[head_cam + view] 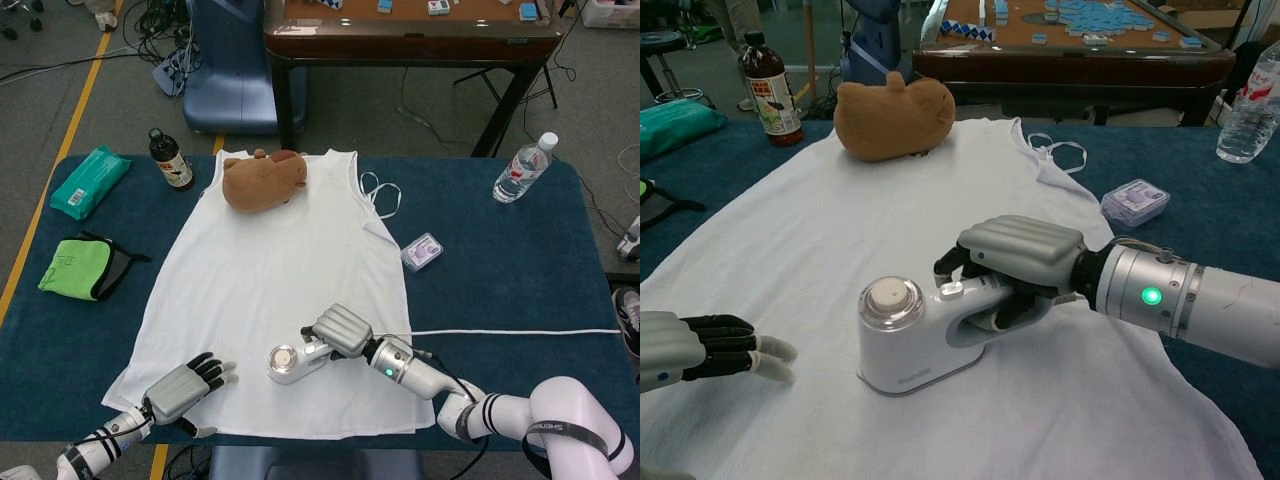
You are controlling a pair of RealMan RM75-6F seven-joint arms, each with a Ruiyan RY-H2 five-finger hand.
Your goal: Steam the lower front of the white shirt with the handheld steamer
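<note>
The white shirt (270, 270) (840, 230) lies flat on the blue table, hem toward me. A white handheld steamer (287, 363) (908, 335) stands on its lower front, near the hem. My right hand (341, 330) (1018, 258) grips the steamer's handle from the right, fingers wrapped around it. My left hand (184, 386) (685, 345) rests on the shirt's lower left corner with its fingers extended and nothing in them.
A brown plush toy (262, 178) (890, 115) sits on the shirt's collar. A dark bottle (171, 160), green packet (89, 181) and green cloth (78, 267) lie left. A small case (422, 251), water bottle (523, 168) and the steamer's white cord (520, 331) are right.
</note>
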